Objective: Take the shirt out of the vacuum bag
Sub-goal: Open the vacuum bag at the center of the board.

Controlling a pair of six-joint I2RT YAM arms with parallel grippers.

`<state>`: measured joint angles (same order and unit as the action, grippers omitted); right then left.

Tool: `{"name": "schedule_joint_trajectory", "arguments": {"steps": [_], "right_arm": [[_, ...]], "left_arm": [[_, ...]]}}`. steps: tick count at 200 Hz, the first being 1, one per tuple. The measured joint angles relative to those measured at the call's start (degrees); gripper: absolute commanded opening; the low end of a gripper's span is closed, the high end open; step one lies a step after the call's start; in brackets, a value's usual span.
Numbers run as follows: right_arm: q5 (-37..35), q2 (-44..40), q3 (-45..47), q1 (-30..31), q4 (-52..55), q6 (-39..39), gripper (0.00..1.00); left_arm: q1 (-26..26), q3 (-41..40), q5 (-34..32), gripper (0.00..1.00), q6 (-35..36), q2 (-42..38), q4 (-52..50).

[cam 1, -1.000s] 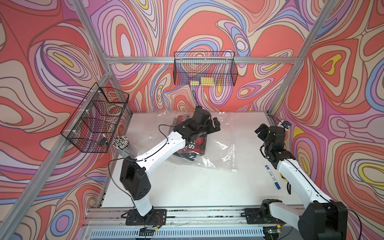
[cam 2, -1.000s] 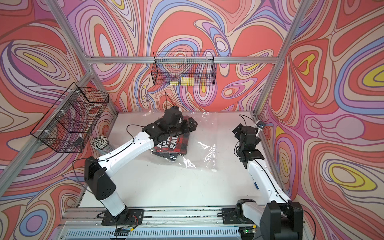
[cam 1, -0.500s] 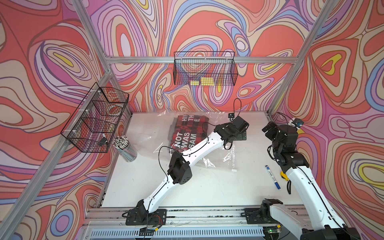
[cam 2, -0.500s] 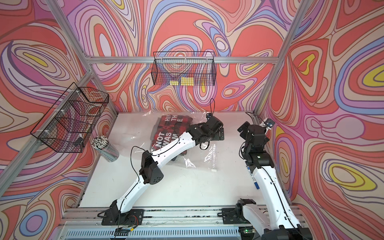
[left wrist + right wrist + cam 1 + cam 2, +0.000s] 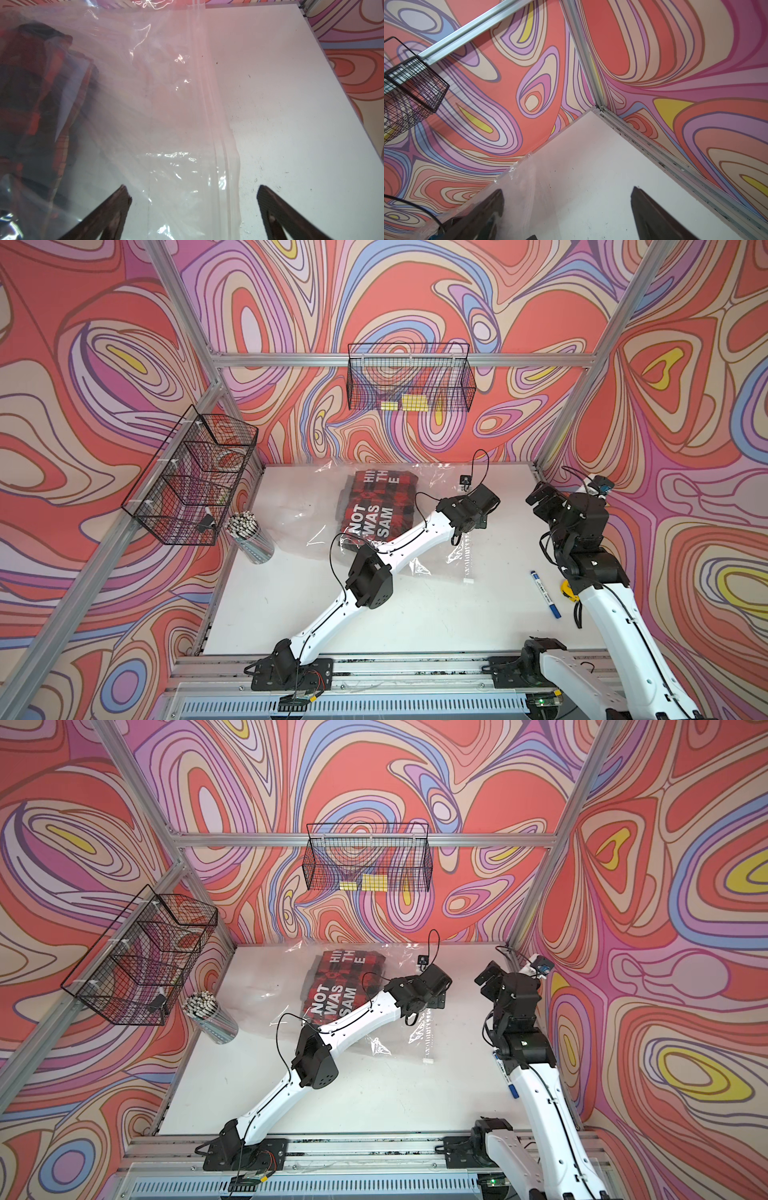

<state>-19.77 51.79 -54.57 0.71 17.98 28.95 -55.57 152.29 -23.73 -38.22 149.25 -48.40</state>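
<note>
White table (image 5: 415,614), trippy walls: plaid shirt (image 5: 374,506) sits inside the vacuum bag (image 5: 299,506) mid-frame, left of the wide-open, empty left gripper (image 5: 192,189) straddling the zip-seal edge (image 5: 216,124); right gripper (image 5: 568,190) gapes empty, farther right.

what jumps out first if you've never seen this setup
The loud swirling walls in red, purple and yellow grab the eye all round. Then the red-and-black plaid shirt with white lettering, lying inside the clear vacuum bag at the back of the white table. The left gripper hangs open over the bag's zip edge.
</note>
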Motion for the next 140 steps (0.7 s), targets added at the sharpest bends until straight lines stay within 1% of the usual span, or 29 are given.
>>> {"name": "schedule_joint_trajectory", "arguments": {"steps": [36, 82, 106, 140], "right_arm": [[2.05, -0.15, 0.0, 0.0, -0.44, -0.24, 0.98], [3.72, -0.17, 0.0, 0.0, -0.79, -0.48, 0.98], [4.68, -0.26, 0.0, 0.0, -0.83, -0.63, 0.98], [6.19, -0.35, 0.0, 0.0, -0.92, -0.7, 0.98]], "left_arm": [[-0.96, 2.91, -1.95, 0.99, 2.89, 2.03, 0.66], [-1.42, 3.28, -3.72, 0.99, 4.63, 4.59, 0.35], [-0.76, 3.28, -3.98, 0.9, 4.76, 5.44, -0.44], [0.24, 3.28, -4.59, 0.8, 5.44, 5.46, -0.83]]}}
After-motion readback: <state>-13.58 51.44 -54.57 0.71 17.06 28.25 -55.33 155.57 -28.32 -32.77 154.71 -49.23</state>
